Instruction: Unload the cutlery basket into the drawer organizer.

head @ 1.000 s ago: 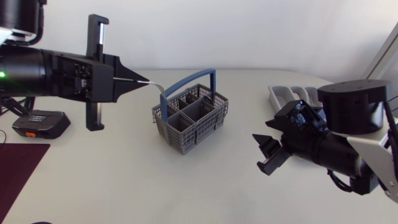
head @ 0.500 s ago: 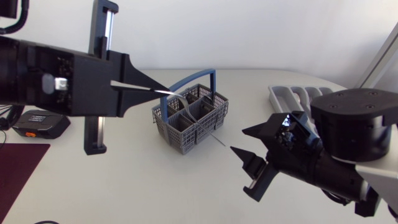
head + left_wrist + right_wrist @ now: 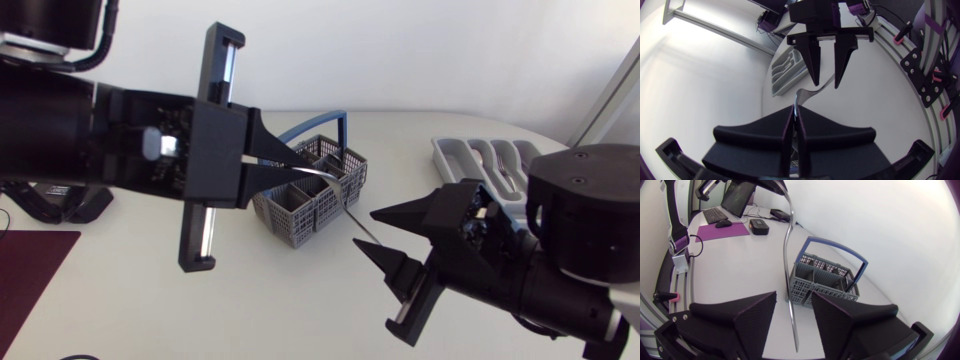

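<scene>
Gripping a thin silver cutlery piece (image 3: 338,194) tight in the left claw (image 3: 283,168), above the grey basket (image 3: 300,205). Holding the right claw (image 3: 366,229) spread wide around its far end.

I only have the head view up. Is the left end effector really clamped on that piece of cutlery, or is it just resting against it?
Observer: It is clamped. In the left wrist view the left end effector is shut on the cutlery piece, with both fingers pressed on one end from two sides.
Operator: And does the right one have hold of it?
Observer: No. The right wrist view shows the right end effector open. The free end of the cutlery piece runs between its fingers with a gap on either side.
</scene>
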Available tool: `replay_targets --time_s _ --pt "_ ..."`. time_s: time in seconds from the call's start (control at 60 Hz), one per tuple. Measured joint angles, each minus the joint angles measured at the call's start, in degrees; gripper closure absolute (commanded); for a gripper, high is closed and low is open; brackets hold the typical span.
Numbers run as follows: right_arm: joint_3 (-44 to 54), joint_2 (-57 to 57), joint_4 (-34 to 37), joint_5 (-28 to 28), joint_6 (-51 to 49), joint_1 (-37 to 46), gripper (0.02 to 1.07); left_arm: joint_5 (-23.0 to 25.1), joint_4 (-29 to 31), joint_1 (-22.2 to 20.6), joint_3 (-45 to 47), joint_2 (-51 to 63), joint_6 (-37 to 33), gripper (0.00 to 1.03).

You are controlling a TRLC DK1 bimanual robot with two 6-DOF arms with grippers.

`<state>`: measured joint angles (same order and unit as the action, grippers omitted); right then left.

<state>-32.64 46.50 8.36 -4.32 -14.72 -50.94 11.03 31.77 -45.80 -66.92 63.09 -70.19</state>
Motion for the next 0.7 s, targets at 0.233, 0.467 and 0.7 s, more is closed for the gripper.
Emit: replay_targets --time_s 0.233,0.467,0.7 --pt "0.09 1.22 -1.86 -0.42 -0.04 -0.31 0.89 -0.22 -0.35 -1.25 0.0 1.03 1.68 1.0" --pt "0.22 2.84 -2.6 -0.96 -0.04 -0.39 1.01 -0.9 -0.83 -1.64 0.0 1.86 2.75 1.0" --pt "0.87 2.97 -2.54 -1.92 -0.07 -0.39 1.01 -0.98 -4.68 -1.64 0.0 2.01 6.05 0.54"
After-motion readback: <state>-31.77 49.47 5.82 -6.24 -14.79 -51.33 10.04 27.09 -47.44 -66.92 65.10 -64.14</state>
